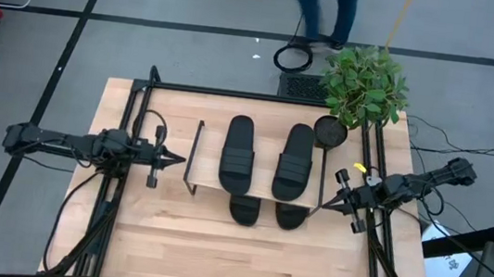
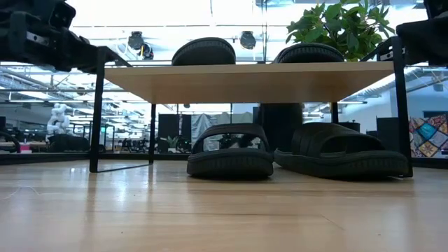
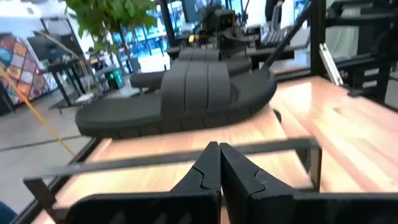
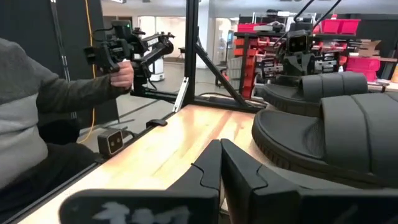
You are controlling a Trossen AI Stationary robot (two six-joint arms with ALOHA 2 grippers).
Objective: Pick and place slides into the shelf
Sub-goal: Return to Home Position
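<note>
The shelf (image 1: 206, 167) stands mid-table, a light wood board on a thin black frame. Two black slides (image 1: 237, 153) (image 1: 294, 161) lie side by side, soles down, on its top board. Two more slides (image 2: 229, 152) (image 2: 343, 155) rest on their soles under the board, their near ends (image 1: 243, 210) (image 1: 290, 216) sticking out past its near edge. My left gripper (image 1: 179, 160) is shut and level just left of the shelf, pointing at it. My right gripper (image 1: 325, 203) is shut at the shelf's near right corner. Neither holds anything.
A plant (image 1: 363, 82) in a dark round pot (image 1: 330, 129) stands at the table's far right, beside the shelf. Black frame rails (image 1: 137, 117) run along the table's left and right sides. A person (image 4: 37, 112) sits in front of the table; another stands behind it (image 1: 327, 8).
</note>
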